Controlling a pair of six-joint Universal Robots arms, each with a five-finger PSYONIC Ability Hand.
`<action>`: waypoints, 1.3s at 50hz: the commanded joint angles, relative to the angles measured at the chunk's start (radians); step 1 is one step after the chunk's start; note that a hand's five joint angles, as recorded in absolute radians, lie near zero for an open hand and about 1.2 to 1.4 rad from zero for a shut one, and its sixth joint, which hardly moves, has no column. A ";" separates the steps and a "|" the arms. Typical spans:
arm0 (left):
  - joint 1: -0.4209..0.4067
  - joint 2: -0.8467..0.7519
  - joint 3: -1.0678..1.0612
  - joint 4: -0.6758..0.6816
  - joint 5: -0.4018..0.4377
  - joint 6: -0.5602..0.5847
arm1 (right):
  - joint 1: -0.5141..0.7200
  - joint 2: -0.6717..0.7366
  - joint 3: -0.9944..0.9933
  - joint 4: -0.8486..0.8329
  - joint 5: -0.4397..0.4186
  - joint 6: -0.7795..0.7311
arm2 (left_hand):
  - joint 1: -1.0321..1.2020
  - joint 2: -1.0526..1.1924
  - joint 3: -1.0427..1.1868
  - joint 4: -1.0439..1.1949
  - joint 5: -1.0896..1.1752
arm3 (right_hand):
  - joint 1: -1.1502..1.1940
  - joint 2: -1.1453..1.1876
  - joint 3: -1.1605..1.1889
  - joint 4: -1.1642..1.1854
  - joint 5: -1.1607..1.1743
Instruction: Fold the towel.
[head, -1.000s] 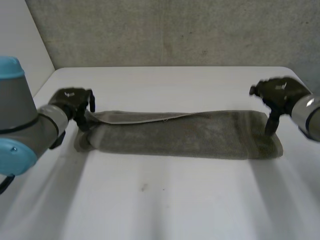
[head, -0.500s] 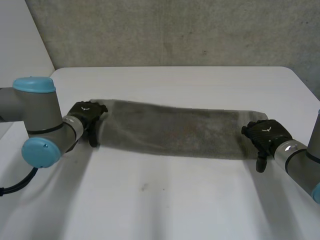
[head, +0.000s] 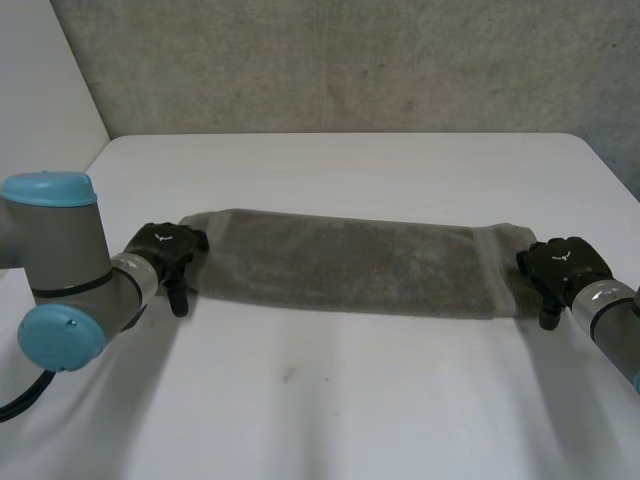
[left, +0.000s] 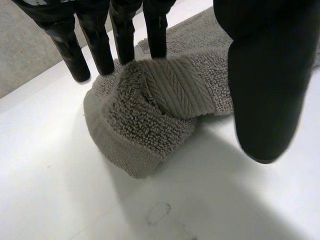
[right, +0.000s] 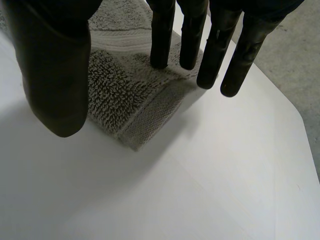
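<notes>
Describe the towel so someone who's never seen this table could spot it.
On the white table, look between the left hand and the right hand. The towel is the long grey strip stretched from one to the other, soft looped cloth beside hard black hands.

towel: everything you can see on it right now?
The towel is grey-brown terry with a flat woven band near each end. It lies folded into a long narrow strip across the white table. The end at the left hand is bunched and curled over, with straight fingers at it. The end at the right hand lies flat in layers, with some fingertips on its corner. Neither hand grips it.
</notes>
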 joint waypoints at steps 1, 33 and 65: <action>0.001 0.043 -0.051 0.006 -0.002 0.000 | -0.001 0.003 -0.001 -0.009 0.000 0.002 | 0.190 0.191 0.191 0.197 0.193 | 0.079 0.078 0.073 0.071 0.062; 0.010 0.176 -0.220 0.015 -0.002 0.005 | -0.030 0.028 -0.031 -0.009 0.005 0.002 | -0.081 -0.081 -0.080 -0.075 -0.079 | 0.927 0.925 0.921 0.918 0.910; -0.033 0.397 0.012 0.008 -0.007 -0.054 | 0.397 0.104 -0.637 0.039 0.132 -0.226 | -0.185 -0.185 -0.184 -0.179 -0.183 | 0.927 0.925 0.921 0.918 0.910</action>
